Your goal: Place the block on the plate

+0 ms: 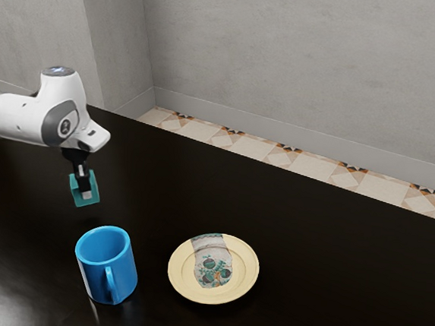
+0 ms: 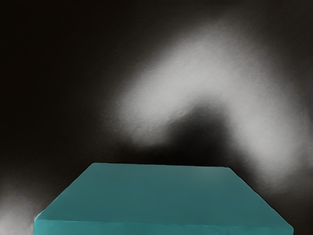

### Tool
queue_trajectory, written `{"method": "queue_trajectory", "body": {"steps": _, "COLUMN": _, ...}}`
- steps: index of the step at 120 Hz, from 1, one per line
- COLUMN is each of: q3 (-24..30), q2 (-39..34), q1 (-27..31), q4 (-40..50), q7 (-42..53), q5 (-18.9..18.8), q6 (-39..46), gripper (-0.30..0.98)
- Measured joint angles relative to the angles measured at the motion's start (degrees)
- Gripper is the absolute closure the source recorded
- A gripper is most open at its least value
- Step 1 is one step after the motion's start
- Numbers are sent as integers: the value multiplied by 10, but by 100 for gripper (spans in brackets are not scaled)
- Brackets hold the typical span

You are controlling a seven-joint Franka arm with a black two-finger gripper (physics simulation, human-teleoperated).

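The task looks to be about half done: the block (image 2: 161,193) is taken up, while the carry to the plate (image 1: 247,276) and the release are left. The end effector (image 1: 85,192) appears closed on the block, with one finger across its near face; the far finger is hidden, so the grip on that side is a judgement. The block is well apart from the plate, toward the exterior view's left and farther from that view's camera, and seems to be held above the dark desk (image 1: 331,257), though by how much cannot be told. In the wrist view its teal top lies just under the hand, looking roughly level. The plate lies flat on the desk, a shallow yellow dish with a patterned middle, and the block has not been set on it. Beside the plate, toward the exterior view's left and a little apart, stands a blue mug (image 1: 126,271), upright; its inner wall can be seen through the mouth, but its bottom cannot be made out. What remains is to bring the block over the plate's middle, lower it and let go. A low, direct path might clip the mug's rim, so some height would be wise.
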State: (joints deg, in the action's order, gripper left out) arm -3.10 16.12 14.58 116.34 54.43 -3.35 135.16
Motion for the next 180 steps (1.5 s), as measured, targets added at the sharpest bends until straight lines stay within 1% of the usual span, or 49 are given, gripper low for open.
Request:
{"method": "queue_trajectory", "body": {"steps": 25, "q3": 13, "q2": -2, "q1": -26, "q4": -5, "q7": -13, "q5": -7, "q6": 0, "gripper": 30}}
{"method": "queue_trajectory", "body": {"steps": 37, "q3": 28, "q2": -3, "q1": -30, "q4": -8, "q7": -20, "q5": -11, "q6": -1, "gripper": 30}}
{"method": "queue_trajectory", "body": {"steps": 56, "q3": 49, "q2": -3, "q1": -33, "q4": -10, "q7": -34, "q5": -29, "q6": -1, "gripper": 30}}
{"method": "queue_trajectory", "body": {"steps": 85, "q3": 81, "q2": -2, "q1": -45, "q4": -19, "q7": -56, "q5": -41, "q6": -3, "gripper": 30}}
{"method": "queue_trajectory", "body": {"steps": 111, "q3": 123, "q2": -2, "q1": -42, "q4": -20, "q7": -79, "q5": -57, "q6": -3, "gripper": 30}}
{"method": "queue_trajectory", "body": {"steps": 141, "q3": 156, "q2": -2, "q1": -46, "q4": -20, "q7": -107, "q5": -73, "q6": -7, "gripper": 30}}
{"method": "queue_trajectory", "body": {"steps": 156, "q3": 181, "q2": -2, "q1": -47, "q4": -21, "q7": -123, "q5": -86, "q6": -12, "gripper": 30}}
{"method": "queue_trajectory", "body": {"steps": 180, "q3": 202, "q2": -3, "q1": -54, "q4": -23, "q7": -147, "q5": -94, "q6": -19, "gripper": 30}}
